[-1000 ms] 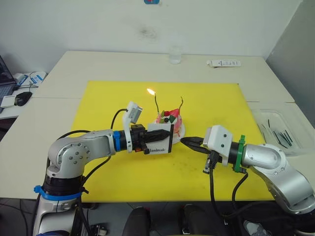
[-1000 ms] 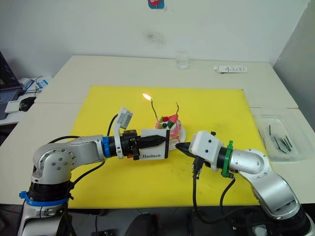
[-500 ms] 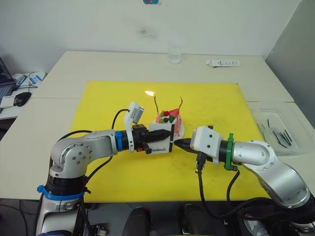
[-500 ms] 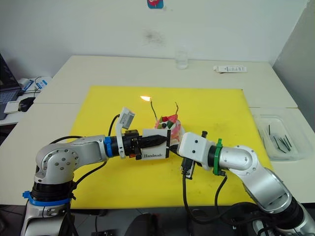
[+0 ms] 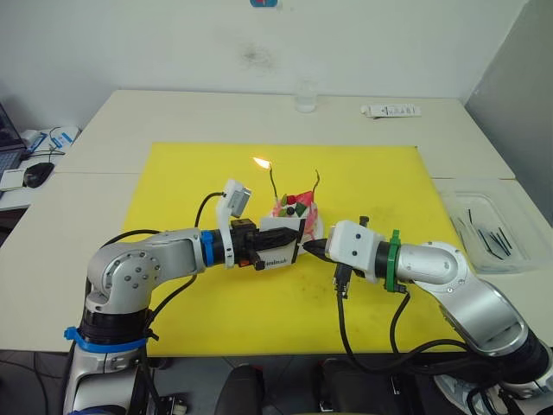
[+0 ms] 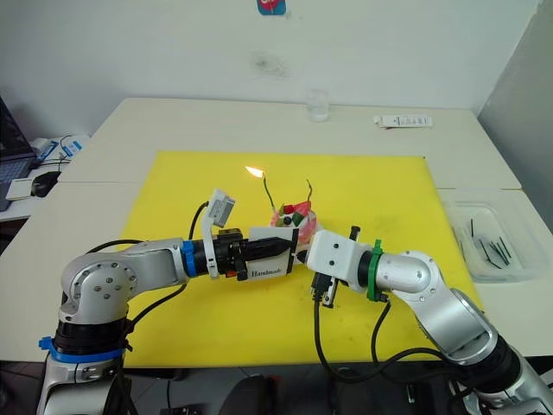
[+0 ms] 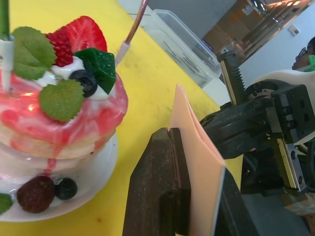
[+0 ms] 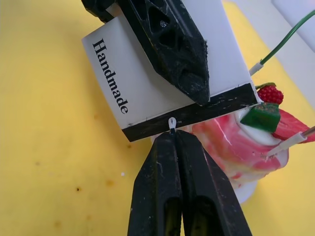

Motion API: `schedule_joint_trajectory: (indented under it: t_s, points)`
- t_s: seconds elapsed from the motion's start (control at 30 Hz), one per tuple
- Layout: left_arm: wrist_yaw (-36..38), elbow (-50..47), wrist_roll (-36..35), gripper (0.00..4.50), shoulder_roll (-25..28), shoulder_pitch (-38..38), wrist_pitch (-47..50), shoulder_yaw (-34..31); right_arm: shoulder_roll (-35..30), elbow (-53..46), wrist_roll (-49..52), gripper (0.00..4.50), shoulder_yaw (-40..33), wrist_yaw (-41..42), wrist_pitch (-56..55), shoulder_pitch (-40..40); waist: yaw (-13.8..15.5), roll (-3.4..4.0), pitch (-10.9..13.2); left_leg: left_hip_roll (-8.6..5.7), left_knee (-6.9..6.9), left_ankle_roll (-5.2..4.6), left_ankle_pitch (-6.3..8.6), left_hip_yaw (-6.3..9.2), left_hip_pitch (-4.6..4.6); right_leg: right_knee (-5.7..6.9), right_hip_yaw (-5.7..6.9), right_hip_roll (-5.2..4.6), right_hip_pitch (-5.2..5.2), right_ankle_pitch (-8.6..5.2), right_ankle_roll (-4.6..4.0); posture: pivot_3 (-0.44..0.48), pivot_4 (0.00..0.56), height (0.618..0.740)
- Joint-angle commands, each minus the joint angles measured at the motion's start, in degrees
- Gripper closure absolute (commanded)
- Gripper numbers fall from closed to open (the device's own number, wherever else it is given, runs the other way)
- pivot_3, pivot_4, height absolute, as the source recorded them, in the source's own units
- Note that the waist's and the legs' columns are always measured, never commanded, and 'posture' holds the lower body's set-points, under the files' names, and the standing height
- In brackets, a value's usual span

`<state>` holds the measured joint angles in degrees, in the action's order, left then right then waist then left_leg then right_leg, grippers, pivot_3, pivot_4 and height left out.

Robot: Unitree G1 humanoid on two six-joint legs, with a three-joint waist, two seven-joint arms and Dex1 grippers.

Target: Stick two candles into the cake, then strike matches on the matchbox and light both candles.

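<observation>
Match-striking step for the second candle. Right pincer (image 8: 173,132) clenched on match (image 8: 172,122), head pressed to black strip of matchbox (image 8: 162,73) gripped by left pincer (image 5: 275,245). Cake (image 5: 295,214) just beyond, green candle (image 5: 275,181) lit. Next, probably: quick drag along strip.

The right tool (image 8: 173,135) hides all but the match (image 8: 172,123) tip; cake (image 7: 59,123) cut off.

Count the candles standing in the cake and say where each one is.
2. The green candle stands in the cake on the robot's left side, its tip burning. The pinkish candle stands on the right side, unlit.
</observation>
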<state>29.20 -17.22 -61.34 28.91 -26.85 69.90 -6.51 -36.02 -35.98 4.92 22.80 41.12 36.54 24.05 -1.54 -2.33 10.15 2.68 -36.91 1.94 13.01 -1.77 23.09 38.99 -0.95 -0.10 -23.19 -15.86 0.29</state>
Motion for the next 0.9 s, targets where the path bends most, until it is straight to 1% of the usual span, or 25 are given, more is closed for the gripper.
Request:
schedule_joint_trajectory:
  t_s: [0.03, 0.1, 0.13, 0.17, 0.23, 0.3, 0.4, 0.5, 0.63, 0.73, 0.8, 0.9]
  points:
    - [-1.00, -1.53, -7.39, 4.50, -3.04, -3.98, -0.08, -2.70, -0.10, 1.15, -1.45, 4.45, 3.65, 2.50, -1.93, 0.86, 0.00, 0.00, 0.00, 0.00, 0.00, 0.00, 0.00, -0.01, 0.00, 0.00, -0.01, 0.00, 0.00, 0.00, 0.00, 0.000, 0.150, 0.740]
    - [-3.90, 1.16, -10.20, 4.50, -3.90, -10.73, -1.38, -6.52, -1.52, -0.21, -0.19, 4.45, 3.89, 5.58, -2.39, 0.52, 0.45, -0.11, 0.08, -0.01, -0.01, 0.00, 0.00, 0.00, 0.02, 0.00, 0.01, 0.00, -0.01, 0.00, 0.00, 0.000, 0.150, 0.740]
    - [-4.58, 2.58, -10.74, 4.50, -3.38, -13.91, -1.82, -8.06, -2.19, -1.04, 0.56, 4.45, 3.20, 6.77, -2.25, 0.37, 0.78, -0.33, 0.18, -0.04, -0.08, 0.00, 0.00, 0.13, 0.12, 0.01, 0.17, 0.00, -0.02, 0.00, 0.00, 0.000, 0.150, 0.740]
    - [-4.94, 3.50, -10.87, 4.50, -2.88, -15.74, -1.95, -8.83, -2.54, -1.50, 1.02, 4.45, 2.55, 7.34, -2.11, 0.29, 0.90, -0.39, 0.22, -0.01, -0.14, 0.00, -0.01, 0.24, 0.27, 0.01, 0.34, 0.03, -0.08, 0.02, 0.03, 0.000, 0.150, 0.740]
    - [-2.99, 5.41, -9.92, 4.50, 1.17, -19.78, -1.79, -9.94, -4.71, -2.01, 2.22, 4.45, -0.24, 9.21, -2.38, -0.20, 0.74, -0.27, 0.17, -0.05, -0.18, 0.00, -0.01, 0.22, 0.30, -0.01, 0.23, 0.05, -0.10, 0.05, 0.06, 0.000, 0.150, 0.740]
    - [-0.12, 4.92, -9.36, 4.50, 5.61, -20.41, -0.91, -9.57, -5.79, -2.96, 4.05, 4.45, -3.39, 9.76, -0.81, -0.30, 0.07, -0.24, 0.16, -0.14, -0.09, 0.00, 0.00, -0.03, 0.19, -0.04, 0.00, 0.05, -0.09, 0.03, 0.09, 0.000, 0.150, 0.740]
    - [1.70, 2.54, -9.82, 4.50, 8.92, -17.29, -0.05, -8.42, -5.90, -3.91, 5.83, 4.45, -6.15, 8.92, 1.40, -0.12, -0.16, -0.25, 0.16, -0.08, -0.05, 0.01, 0.00, -0.04, 0.15, -0.04, 0.00, -0.02, -0.08, 0.00, 0.13, 0.000, 0.150, 0.740]
    - [3.27, 0.20, -9.63, 4.50, 10.89, -13.03, 0.21, -7.63, -5.35, -4.55, 6.73, 4.45, -8.96, 7.19, 3.61, 0.27, -0.12, -0.25, 0.17, 0.04, -0.01, 0.02, 0.00, 0.10, 0.17, -0.02, 0.12, -0.08, -0.09, -0.01, 0.11, 0.000, 0.150, 0.740]
    - [6.31, -3.04, -11.11, 4.50, 13.37, -5.33, 1.63, -6.91, -4.90, -4.80, 7.68, 4.45, -12.92, 5.15, 6.13, 3.05, -0.27, -0.22, 0.18, 0.05, 0.00, 0.02, -0.01, 0.09, 0.16, 0.00, 0.10, -0.08, -0.11, -0.02, 0.09, 0.000, 0.150, 0.740]
    - [7.59, -4.06, -11.78, 4.50, 14.04, -0.32, 1.90, -6.48, -5.00, -4.28, 7.98, 4.45, -14.99, 3.85, 6.85, 5.42, -0.11, -0.22, 0.19, 0.03, -0.01, 0.02, -0.01, 0.06, 0.14, 0.00, 0.09, -0.11, -0.10, -0.02, 0.08, 0.000, 0.150, 0.740]
    - [8.52, -4.65, -9.58, 4.50, 13.94, 3.33, 0.76, -5.05, -4.78, -3.35, 7.69, 4.45, -16.06, 2.59, 6.80, 7.67, -0.09, -0.22, 0.18, 0.02, -0.01, 0.02, -0.01, 0.05, 0.14, 0.00, 0.09, -0.12, -0.10, -0.02, 0.08, 0.000, 0.150, 0.740]
    - [9.62, -5.19, -6.48, 4.50, 13.38, 6.46, -1.25, -2.58, -4.47, -1.88, 6.90, 4.45, -16.14, 1.13, 6.30, 10.23, -0.07, -0.22, 0.19, 0.00, -0.04, 0.02, -0.01, 0.05, 0.14, 0.00, 0.08, -0.14, -0.09, -0.01, 0.07, 0.000, 0.150, 0.740]
